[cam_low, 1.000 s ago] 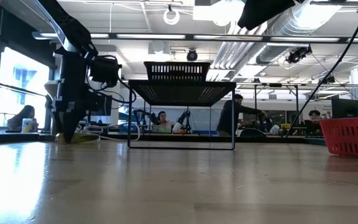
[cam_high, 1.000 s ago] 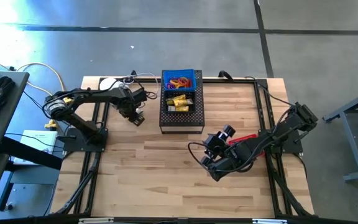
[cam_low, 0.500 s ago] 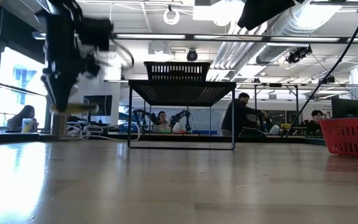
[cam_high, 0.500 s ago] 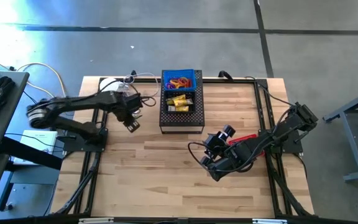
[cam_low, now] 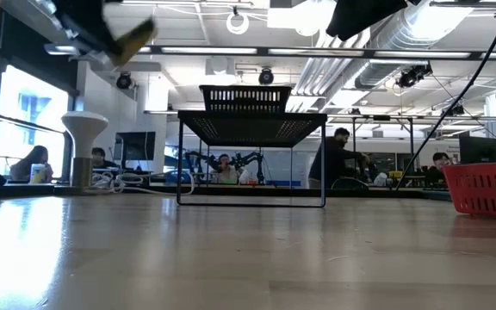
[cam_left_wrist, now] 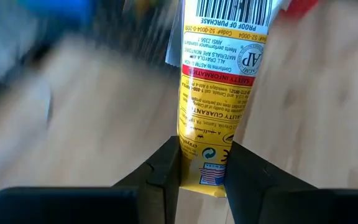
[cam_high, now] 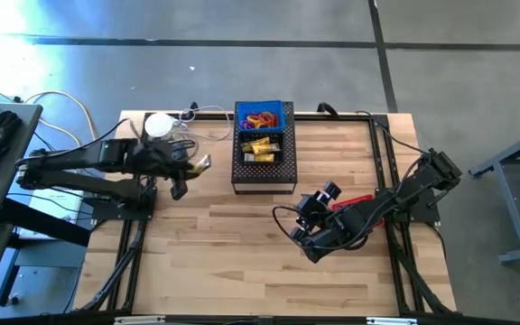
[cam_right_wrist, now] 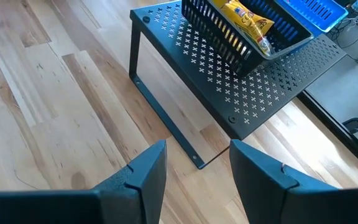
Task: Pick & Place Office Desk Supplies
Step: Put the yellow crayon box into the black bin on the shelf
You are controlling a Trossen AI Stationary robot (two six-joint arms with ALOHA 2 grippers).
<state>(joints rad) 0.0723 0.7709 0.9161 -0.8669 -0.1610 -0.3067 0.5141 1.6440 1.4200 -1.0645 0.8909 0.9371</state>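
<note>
My left gripper (cam_high: 190, 168) hangs high over the table's left side, left of the black perforated stand (cam_high: 263, 178), shut on a yellow rectangular box (cam_left_wrist: 219, 93) with a printed barcode. In the low view the box (cam_low: 133, 36) shows tilted, near the top left. On the stand sit a black basket (cam_high: 262, 150) of yellow pieces (cam_right_wrist: 247, 22) and, behind it, a blue basket (cam_high: 262, 117) of coloured rubber-band loops. My right gripper (cam_right_wrist: 197, 168) waits open over the table's right half (cam_high: 301, 222), facing the stand. My left gripper pinches the yellow box by its near end (cam_left_wrist: 205, 163), one finger (cam_left_wrist: 166, 171) on each long side. The box runs out lengthwise beyond the fingertips. It is lifted clear of the table and slants in the air.
A white round-topped post (cam_high: 158, 125) stands at the table's far left corner, beside loose cables. A red basket (cam_low: 489, 189) stands at the right, partly under my right arm (cam_high: 357, 200). Bare wood lies across the near half of the table.
My left gripper has risen from the table beside the stand and drawn back toward the table's left edge, tipping from pointing down to a shallower slant. The yellow box, which lay on the table, has gone up with it and hangs clear.
</note>
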